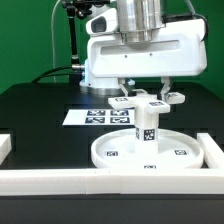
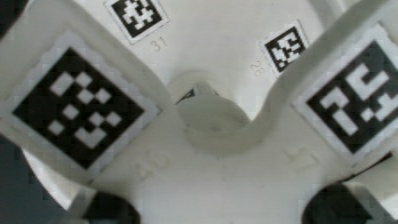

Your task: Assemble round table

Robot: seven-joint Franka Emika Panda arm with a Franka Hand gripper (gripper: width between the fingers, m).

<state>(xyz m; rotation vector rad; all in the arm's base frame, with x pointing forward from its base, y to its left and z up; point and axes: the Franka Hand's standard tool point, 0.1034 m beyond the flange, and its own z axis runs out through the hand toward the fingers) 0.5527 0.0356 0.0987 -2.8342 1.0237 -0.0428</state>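
The large round disc [image 1: 112, 154] lies flat on the table by the front wall. The short tagged post [image 1: 147, 126] stands upright at its middle. The cross-shaped piece [image 1: 140, 101] sits on top of the post. My gripper [image 1: 146, 96] comes straight down over it, the jaws in opposite notches between the arms of the cross and closed on its middle. In the wrist view the cross-shaped piece [image 2: 214, 112] fills the picture with its tagged arms. My gripper [image 2: 222, 207] has dark fingertips [image 2: 107, 207] against the white plastic. The post and disc are partly hidden there.
The white rectangular border wall [image 1: 120, 181] runs along the front and up both sides of the disc. The marker board [image 1: 95, 115] lies flat behind the disc, toward the exterior view's left. The table top is black, with a green backdrop behind.
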